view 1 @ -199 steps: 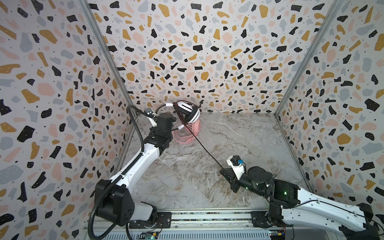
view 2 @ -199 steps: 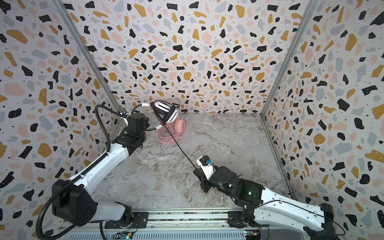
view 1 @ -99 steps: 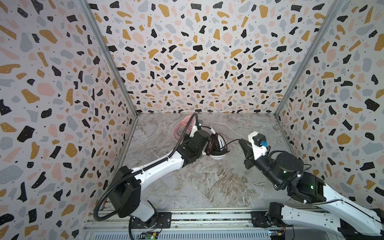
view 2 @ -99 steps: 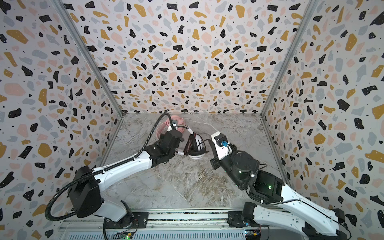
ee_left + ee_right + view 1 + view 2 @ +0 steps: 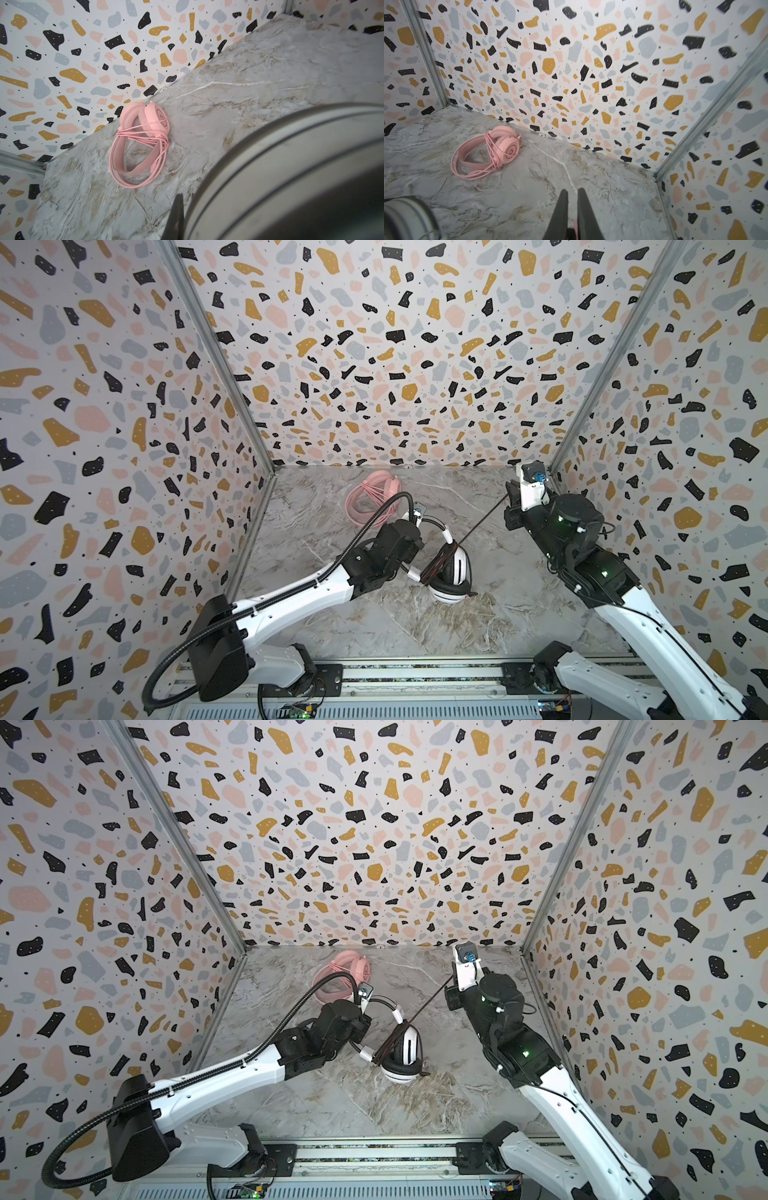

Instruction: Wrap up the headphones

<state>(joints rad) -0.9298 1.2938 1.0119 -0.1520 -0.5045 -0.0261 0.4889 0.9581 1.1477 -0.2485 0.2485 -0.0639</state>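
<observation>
Left end effector [image 5: 419, 547] clamped on white headset [image 5: 455, 572] band. Right end effector [image 5: 510, 497] nearly closed, pinching black cable [image 5: 482, 518], taut between both. Pink headset [image 5: 380, 483] beyond left end effector, wrapped.

Pink headphones [image 5: 485, 153] flat on marble tabletop [image 5: 602, 187], near terrazzo back wall [image 5: 571, 72]. Pink cable [image 5: 473, 175] wound around band and cups. Right gripper [image 5: 572, 192] jaws nearly together, narrow gap. Blurred white earcup [image 5: 404, 218] partly in shot.

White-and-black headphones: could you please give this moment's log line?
left gripper shut on white-and-black over-ear headphones; right gripper shut on taut black cable; pink headphones wrapped
</observation>
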